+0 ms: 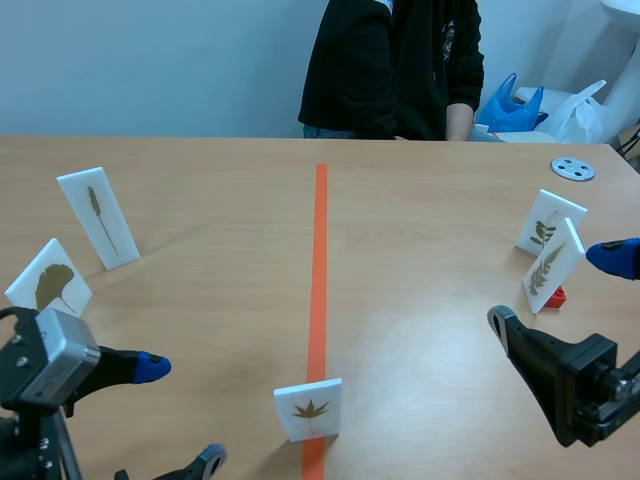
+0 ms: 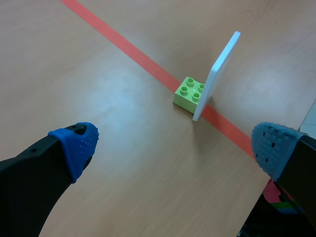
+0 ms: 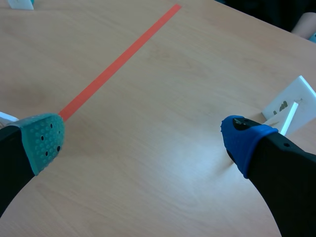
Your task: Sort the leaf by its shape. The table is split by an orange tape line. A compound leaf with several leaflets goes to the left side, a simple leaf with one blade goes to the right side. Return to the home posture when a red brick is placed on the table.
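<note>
I've got the leaf card [image 1: 309, 408] standing right on the tape line [image 1: 320, 260], at its near end, with a green brick [image 2: 190, 93] touching its foot. My left gripper [image 2: 175, 145] sits just short of it, fingers spread wide, holding nothing. The right gripper [image 3: 143, 139] also gapes empty, near two cards [image 1: 550, 222] on the right side.

Person [image 1: 395, 70]: cut off above shoulders by frame edge. Small red piece [image 1: 556, 296]: mostly hidden behind right-side leaf card [image 1: 552, 265], shape undeterminable. Centre card [image 2: 217, 74]: edge-on in left wrist view, leaf face unseen; green brick [image 2: 188, 93] partly covered behind it.
</note>
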Controlling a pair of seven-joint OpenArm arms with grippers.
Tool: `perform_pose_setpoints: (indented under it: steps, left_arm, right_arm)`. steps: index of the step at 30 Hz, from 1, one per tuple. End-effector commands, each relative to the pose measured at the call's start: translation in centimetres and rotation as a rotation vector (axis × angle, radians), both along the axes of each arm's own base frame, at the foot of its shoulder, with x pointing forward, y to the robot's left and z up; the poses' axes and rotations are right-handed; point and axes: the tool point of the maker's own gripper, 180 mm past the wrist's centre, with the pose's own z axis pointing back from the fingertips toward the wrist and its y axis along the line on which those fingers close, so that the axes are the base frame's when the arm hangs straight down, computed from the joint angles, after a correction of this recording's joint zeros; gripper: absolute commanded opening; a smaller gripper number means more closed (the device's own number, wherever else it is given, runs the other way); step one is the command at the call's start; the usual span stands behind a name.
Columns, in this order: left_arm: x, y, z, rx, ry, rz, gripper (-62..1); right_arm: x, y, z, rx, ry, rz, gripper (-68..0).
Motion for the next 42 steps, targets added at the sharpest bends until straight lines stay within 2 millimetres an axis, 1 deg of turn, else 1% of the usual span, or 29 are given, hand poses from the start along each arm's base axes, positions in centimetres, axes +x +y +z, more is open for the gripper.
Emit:
perform_pose_setpoints:
  steps: [1,4,11,14,22,25,29,30,32,34,40,42]
  left_arm:
    - [0.2,-0.9,0.6,-0.034,-0.026,-0.017,1.4]
    - [0.3,-1.8,-0.6,-0.033,-0.034,-0.042,1.4]
    - [0.7,-4.6,-2.2,-0.059,-0.051,-0.090,1.4]
    - [0.9,-6.1,-2.5,-0.082,-0.060,-0.104,1.4]
    - [2.7,-9.4,-3.2,-0.125,-0.074,-0.078,1.4]
    - [3.3,-10.0,-3.3,-0.126,-0.080,-0.072,1.4]
    - [3.4,-9.8,-3.7,-0.114,-0.078,-0.069,1.4]
    - [3.2,-9.7,-3.9,-0.106,-0.076,-0.073,-2.5]
    - [3.0,-9.6,-4.1,-0.092,-0.075,-0.082,-15.2]
    - [3.0,-9.6,-4.1,-0.090,-0.074,-0.083,-25.6]
    - [2.9,-9.6,-4.2,-0.091,-0.072,-0.083,-44.8]
    - [2.9,-9.6,-4.1,-0.091,-0.073,-0.083,-52.1]
  right_arm:
    - [0.5,0.2,1.0,0.018,-0.038,-0.001,-0.8]
    - [0.5,0.2,1.0,0.018,-0.038,-0.001,-0.8]
    - [0.5,0.2,1.0,0.018,-0.038,-0.001,-0.8]
    - [0.5,0.2,1.0,0.018,-0.038,-0.001,-0.8]
    - [0.5,0.2,1.0,0.018,-0.038,-0.001,-0.8]
    - [0.5,0.2,1.0,0.018,-0.037,-0.001,-0.8]
    - [0.5,0.2,1.0,0.018,-0.037,-0.001,-0.8]
    - [0.5,0.2,1.0,0.018,-0.037,-0.001,-0.8]
    - [0.5,0.2,1.0,0.018,-0.037,-0.001,-0.8]
    - [0.5,0.2,1.0,0.018,-0.037,-0.001,-0.8]
    - [0.5,0.2,1.0,0.018,-0.037,-0.001,-0.8]
    - [0.5,0.2,1.0,0.018,-0.037,-0.001,-0.8]
